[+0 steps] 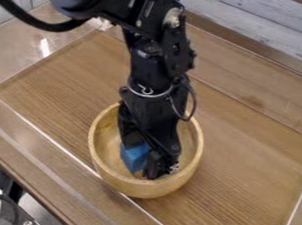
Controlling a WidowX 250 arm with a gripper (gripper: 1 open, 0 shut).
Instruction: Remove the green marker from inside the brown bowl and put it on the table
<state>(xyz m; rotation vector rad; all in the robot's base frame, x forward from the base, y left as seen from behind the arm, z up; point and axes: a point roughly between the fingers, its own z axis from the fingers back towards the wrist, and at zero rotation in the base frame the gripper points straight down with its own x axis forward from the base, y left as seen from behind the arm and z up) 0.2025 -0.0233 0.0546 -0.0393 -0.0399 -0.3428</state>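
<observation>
- The counter (253, 124) was the largest thing; it had brown wood grain and carried the bowl.
- The robot arm (150, 34) was black, and it came down from the top of the view to the brown bowl.
- A clear wall (57, 168) ran along the lower left edge of the counter.
- The brown bowl (99, 145) was round and light in colour, and it stood upright on the counter, under the arm.
- The claw (158, 163) was inside the bowl, pointing down. Its fingers stood apart, but their dark tips were difficult to separate from each other.
- The blue block (135, 158) was in the bowl, just beside the claw, in the left part of the view of the bowl; I could not tell if they touched.
- The green marker could not be made out, so I could not tell its exact place.
</observation>
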